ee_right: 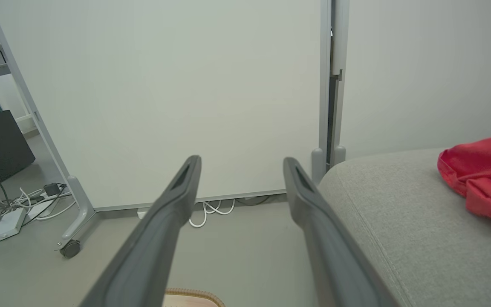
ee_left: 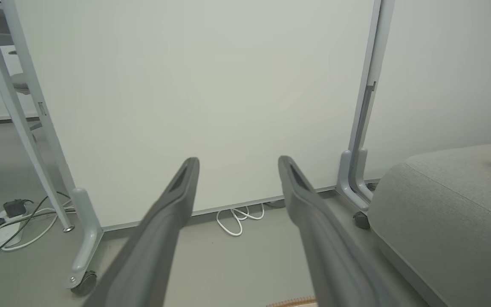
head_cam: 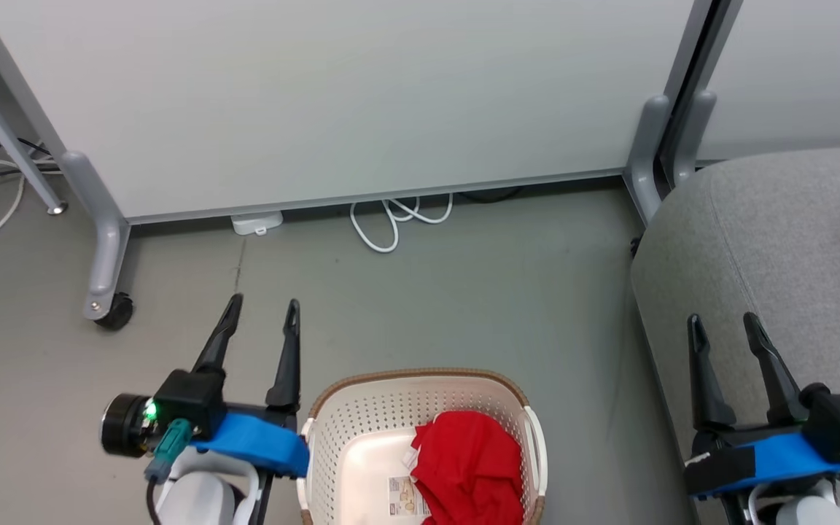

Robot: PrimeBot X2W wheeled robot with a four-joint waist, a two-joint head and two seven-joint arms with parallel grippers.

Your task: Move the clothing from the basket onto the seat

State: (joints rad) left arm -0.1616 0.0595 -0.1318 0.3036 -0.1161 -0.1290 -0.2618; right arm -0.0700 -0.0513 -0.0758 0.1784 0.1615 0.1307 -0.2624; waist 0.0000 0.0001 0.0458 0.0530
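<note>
**One Garment in the Basket, One on the Seat, Both Grippers Spread Wide**

Two grippers hang with their dark fingers spread apart, gripping nothing. The left gripper (head_cam: 265, 302) hovers over grey floor (head_cam: 464, 292) to the left of the basket (head_cam: 420, 375), its wrist just beside the left rim. The right gripper (head_cam: 722, 319) hovers over the near rounded edge of the seat (head_cam: 755, 233).

A single cream basket sits on the floor between the two arms, cut off by the bottom of the head view. A strip of open floor separates its right side from the seat's edge.

Two pieces of clothing are counted. One red garment (head_cam: 467, 467) lies bunched against the basket's right wall, beside a barcode sticker (head_cam: 405, 497) on the bottom. One red jersey (ee_right: 480, 170) lies on top of the seat, well apart from the right gripper, toward the far right.

Ahead, two white partition panels (head_cam: 354, 95) on grey legs close off the floor. One caster (head_cam: 115, 312) shows under the left leg, and one coil of white cable (head_cam: 391, 222) lies at the foot of the panel. The floor between panels and basket is open.
</note>
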